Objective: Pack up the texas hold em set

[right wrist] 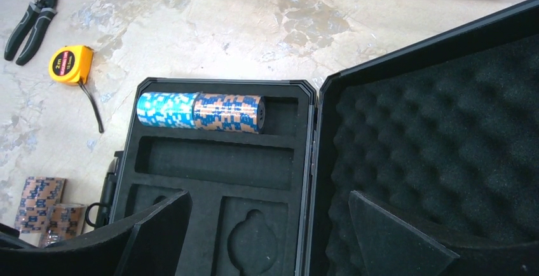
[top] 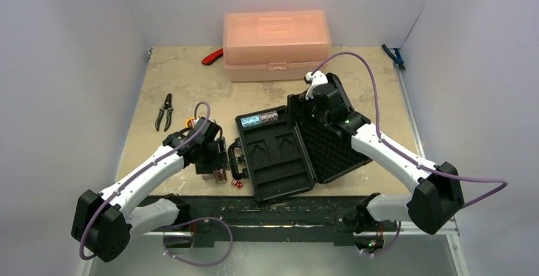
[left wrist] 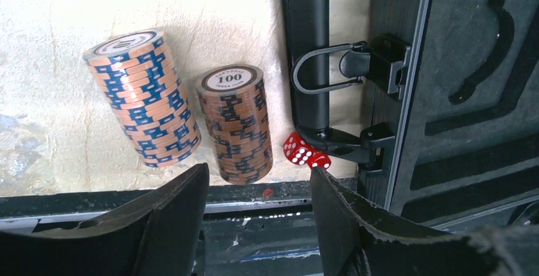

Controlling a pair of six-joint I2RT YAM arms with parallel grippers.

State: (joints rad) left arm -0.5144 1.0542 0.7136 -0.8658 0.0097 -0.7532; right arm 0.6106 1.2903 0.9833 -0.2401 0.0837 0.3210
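Left gripper (left wrist: 257, 177) hangs spread and empty above two chip stacks (left wrist: 232, 123); right gripper (right wrist: 267, 206) gapes empty over the briefcase (right wrist: 225, 82).

The briefcase (right wrist: 216, 161) is lined with matt black foam, which is bumpy egg-crate in the lid (right wrist: 438, 136). The dice (left wrist: 305, 154) look like glossy red plastic. The desk (left wrist: 38, 34) is beige, mottled and worn. The pink box (top: 276, 34) is smooth translucent plastic.

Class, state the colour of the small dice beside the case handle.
The small cubic dice are red with white pips; left wrist view.
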